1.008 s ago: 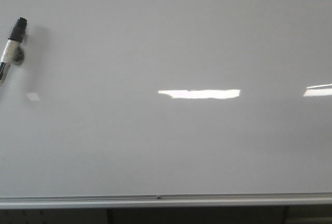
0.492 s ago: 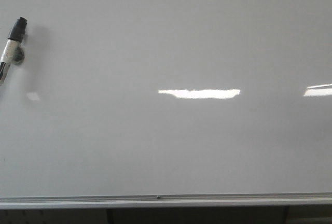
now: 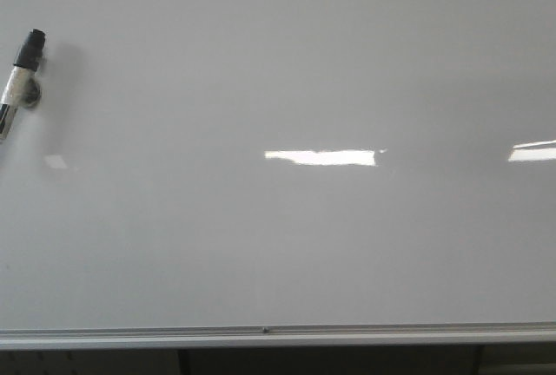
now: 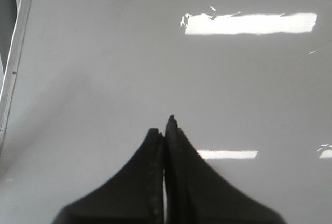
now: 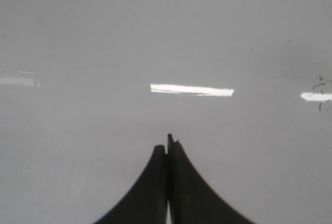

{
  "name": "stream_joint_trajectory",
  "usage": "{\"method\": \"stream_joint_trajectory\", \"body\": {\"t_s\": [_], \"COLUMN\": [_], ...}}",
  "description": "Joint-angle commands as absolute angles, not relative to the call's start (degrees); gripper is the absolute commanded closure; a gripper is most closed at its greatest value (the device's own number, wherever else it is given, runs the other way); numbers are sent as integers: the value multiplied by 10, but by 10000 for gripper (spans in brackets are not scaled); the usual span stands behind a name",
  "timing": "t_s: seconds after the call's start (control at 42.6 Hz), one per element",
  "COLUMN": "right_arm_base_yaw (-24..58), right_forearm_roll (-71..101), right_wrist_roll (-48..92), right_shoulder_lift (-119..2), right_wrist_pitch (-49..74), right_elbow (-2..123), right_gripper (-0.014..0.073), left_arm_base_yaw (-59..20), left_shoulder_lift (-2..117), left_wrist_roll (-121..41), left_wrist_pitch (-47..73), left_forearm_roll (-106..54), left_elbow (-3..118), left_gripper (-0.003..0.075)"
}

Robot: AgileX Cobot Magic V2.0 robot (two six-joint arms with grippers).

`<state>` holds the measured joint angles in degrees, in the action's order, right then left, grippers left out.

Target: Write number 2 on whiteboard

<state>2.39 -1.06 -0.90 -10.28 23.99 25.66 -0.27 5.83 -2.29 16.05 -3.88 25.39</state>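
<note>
The whiteboard [image 3: 287, 54] is a glossy white-grey surface filling the front view, with a silver rail [image 3: 174, 337] along its lower edge. No number 2 shows on it in any view. A marker [image 3: 23, 69] with a black tip and a white-taped body reaches in from the left edge of the front view, its tip close to the board. My left gripper [image 4: 165, 125] is shut, with nothing between its fingers, and faces the whiteboard [image 4: 104, 53]. My right gripper [image 5: 167, 143] is also shut and empty, over the whiteboard [image 5: 155, 27]. Neither gripper shows in the front view.
Bright rectangular light reflections [image 3: 320, 157] lie across the board. The board's metal rail [image 4: 15, 58] runs along one side of the left wrist view. A few faint dark smudges [image 5: 317, 84] mark the board in the right wrist view. Dark space lies below the rail.
The bright reflection in the middle of the board has become shorter at its right end. The marker has stayed where it was.
</note>
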Motion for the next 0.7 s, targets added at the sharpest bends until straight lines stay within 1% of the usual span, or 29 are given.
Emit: {"method": "stream_joint_trajectory", "body": {"t_s": [0.0, 0.141, 0.375, 0.68], "right_arm_base_yaw": [19, 19, 19, 19], "right_forearm_roll": [-15, -15, -15, -15], "right_wrist_roll": [-9, -9, -9, -9], "right_shoulder_lift": [-156, -203, -246, -271], "right_wrist_pitch": [244, 252, 268, 283], "right_elbow": [314, 331, 326, 304], "right_gripper": [662, 662, 662, 653], "left_arm_base_yaw": [-1, -1, -1, -1], "left_shoulder_lift": [109, 162, 213, 250], "left_wrist_roll": [-23, -23, -23, -23], "left_wrist_pitch": [185, 257, 296, 302], "left_forearm_roll": [-42, -42, -42, -51], "left_elbow": [310, 347, 346, 336], "left_gripper": [741, 741, 741, 741]}}
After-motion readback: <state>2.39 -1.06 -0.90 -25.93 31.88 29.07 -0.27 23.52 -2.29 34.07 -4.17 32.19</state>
